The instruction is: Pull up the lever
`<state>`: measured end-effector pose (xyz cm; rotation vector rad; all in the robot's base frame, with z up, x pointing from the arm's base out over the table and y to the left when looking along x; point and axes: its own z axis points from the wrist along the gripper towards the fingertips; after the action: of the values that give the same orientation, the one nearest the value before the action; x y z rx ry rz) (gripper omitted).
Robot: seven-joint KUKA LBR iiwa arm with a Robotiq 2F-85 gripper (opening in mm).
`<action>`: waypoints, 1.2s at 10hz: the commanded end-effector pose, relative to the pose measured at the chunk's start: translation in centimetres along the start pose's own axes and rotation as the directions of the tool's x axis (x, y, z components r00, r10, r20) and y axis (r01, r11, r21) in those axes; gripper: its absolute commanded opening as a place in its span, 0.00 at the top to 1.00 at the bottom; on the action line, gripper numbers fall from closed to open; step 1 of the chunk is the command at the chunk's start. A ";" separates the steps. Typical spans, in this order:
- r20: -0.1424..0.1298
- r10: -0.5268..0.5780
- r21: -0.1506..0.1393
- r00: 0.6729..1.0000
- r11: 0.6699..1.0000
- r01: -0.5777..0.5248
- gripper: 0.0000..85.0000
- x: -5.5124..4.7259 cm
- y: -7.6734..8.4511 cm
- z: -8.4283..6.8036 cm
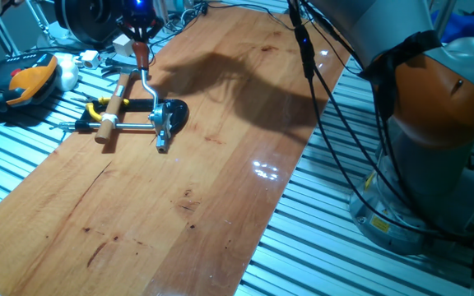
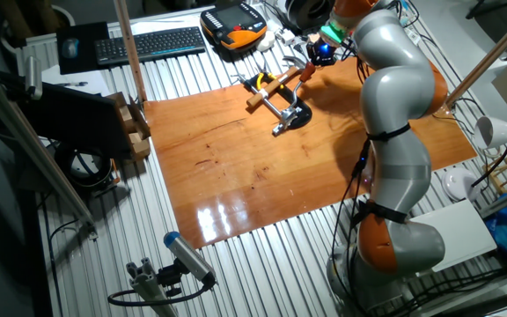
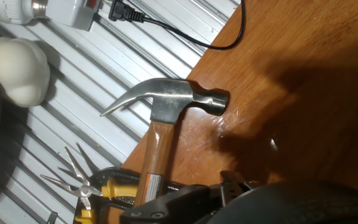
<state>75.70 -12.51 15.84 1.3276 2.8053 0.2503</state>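
Your gripper [image 1: 141, 51] appears clenched on the lever [image 1: 144, 72], standing above the black clamp [image 1: 168, 115] near the board's far edge; an off-arc pull risks slipping off it.

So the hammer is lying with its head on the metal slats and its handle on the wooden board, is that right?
Not quite. The hand view shows the hammer with its head on the wooden board, at its edge; only the claw reaches out over the metal slats. The handle does lie on the board.
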 end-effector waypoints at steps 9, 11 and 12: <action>0.027 -0.020 0.042 0.999 0.999 0.018 1.00 1.4 0.2 -2.2; 0.030 -0.022 0.048 0.999 0.999 0.020 1.00 1.8 0.3 -2.7; 0.032 -0.022 0.050 0.999 0.999 0.020 1.00 2.0 0.4 -2.9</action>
<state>74.47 -11.09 18.88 1.2982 2.8138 0.1574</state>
